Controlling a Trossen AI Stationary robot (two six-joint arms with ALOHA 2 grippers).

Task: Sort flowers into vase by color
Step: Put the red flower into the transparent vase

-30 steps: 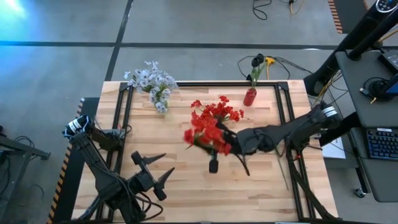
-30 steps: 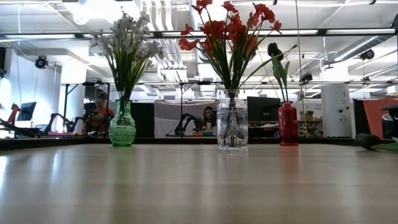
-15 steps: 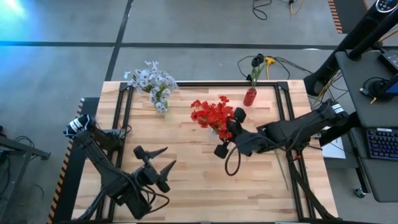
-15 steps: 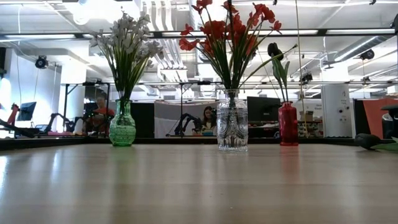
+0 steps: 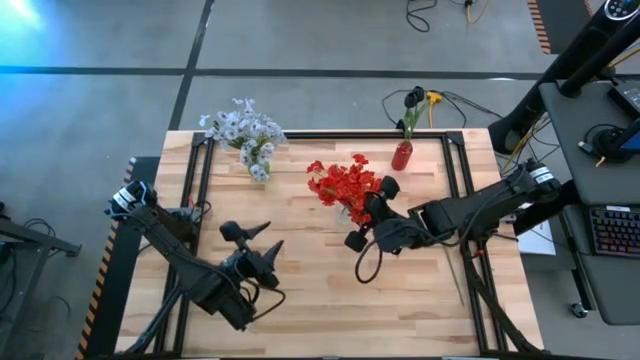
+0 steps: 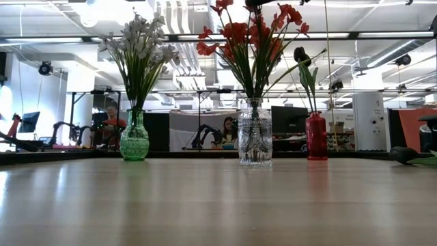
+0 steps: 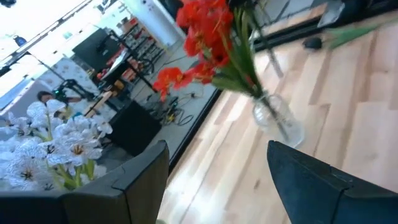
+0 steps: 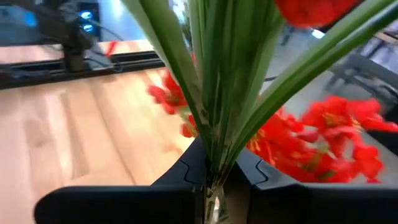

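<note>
A clear vase [image 6: 255, 142] at mid-table holds red flowers [image 6: 249, 31]. My right gripper [image 5: 368, 212] reaches in from the right, just beside that bunch [image 5: 340, 185], and is shut on the green stems of a red spray [image 8: 217, 81]. A green vase [image 6: 134, 140] with white flowers [image 5: 245, 130] stands at the far left. A red vase [image 6: 315, 137] at the far right holds a dark flower [image 6: 302, 56]. Near the table's front left, my left gripper [image 5: 258, 242] stands open and holds nothing; its wrist view looks past both fingers at the clear vase [image 7: 277, 118]. My right gripper pinches the spray's bundled green stems [image 8: 212, 163] between its two fingers. The fingers come from the table's right, nearly level, and lie across the stems. The spray is lifted clear of the table, over the clear vase; where its lower end sits is hidden.
One dark-blossomed flower [image 6: 408, 155] lies flat on the table by the right edge, also seen in the left wrist view as a green stem [image 7: 351, 32]. A black rail frame [image 5: 455, 170] borders the wooden top. People sit in the room behind.
My right gripper has turned and sunk a little, swinging the red spray from the near side of the clear vase toward the far edge until it merges with the bunch there. My left gripper has moved toward the table's middle, staying open.
</note>
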